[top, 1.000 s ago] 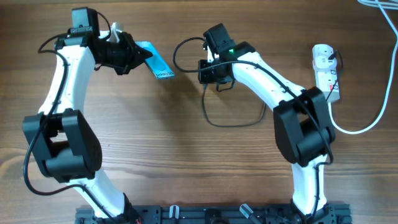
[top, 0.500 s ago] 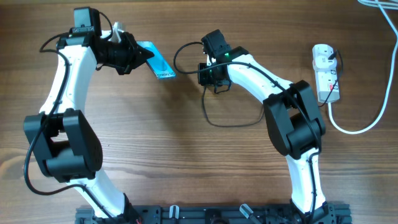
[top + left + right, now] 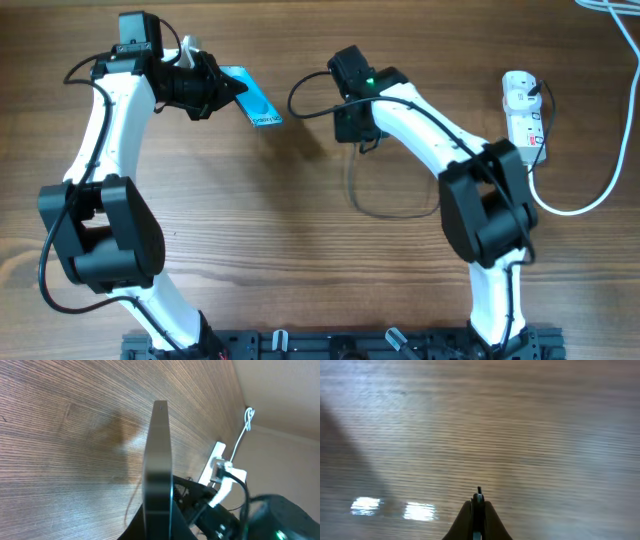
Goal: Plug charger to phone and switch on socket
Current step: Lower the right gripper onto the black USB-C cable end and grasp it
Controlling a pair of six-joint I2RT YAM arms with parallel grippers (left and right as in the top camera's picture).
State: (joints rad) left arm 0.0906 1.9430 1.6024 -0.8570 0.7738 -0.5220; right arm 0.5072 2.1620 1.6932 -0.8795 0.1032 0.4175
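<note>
Pinching the flat teal-and-white smartphone (image 3: 256,101) in my left gripper (image 3: 224,88), my right gripper (image 3: 478,505) clamps the thin black charger cable (image 3: 290,100) at its plug tip.

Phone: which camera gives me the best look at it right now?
Overhead. It shows the phone with its teal screen and outline clear, one long side in the left pincer. Left wrist shows only its thin edge. Right wrist shows none of it, just table.

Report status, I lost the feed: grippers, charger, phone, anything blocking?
Left gripper shut on phone, held on edge. Right gripper shut on charger tip. Not yet plugged; path clear.
</note>
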